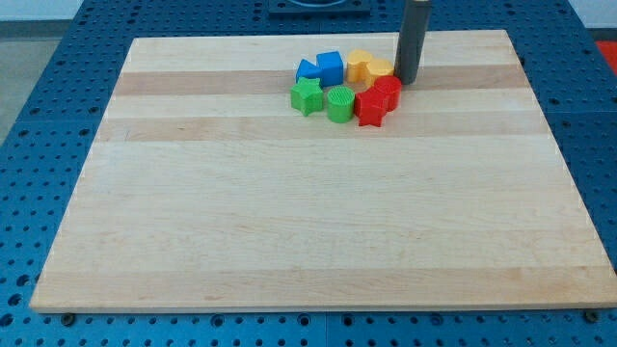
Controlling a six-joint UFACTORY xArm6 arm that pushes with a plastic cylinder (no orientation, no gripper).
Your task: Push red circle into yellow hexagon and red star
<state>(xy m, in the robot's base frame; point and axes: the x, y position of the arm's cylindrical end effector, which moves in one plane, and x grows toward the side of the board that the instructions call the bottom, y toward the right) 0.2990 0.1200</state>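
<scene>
The red circle (pixel 388 90) sits near the view's top, touching the red star (pixel 371 107) just below and to its left. The yellow hexagon (pixel 380 68) lies right above the red circle, with another yellow block (pixel 359 66) at its left. My tip (pixel 406 80) stands at the right edge of the cluster, beside the yellow hexagon and just above-right of the red circle, close to or touching it.
A blue block (pixel 331 66) and a blue triangle-like block (pixel 308 70) sit left of the yellow ones. A green star (pixel 307 95) and a green round block (pixel 340 103) lie below them. All rest on the wooden board (pixel 308 212).
</scene>
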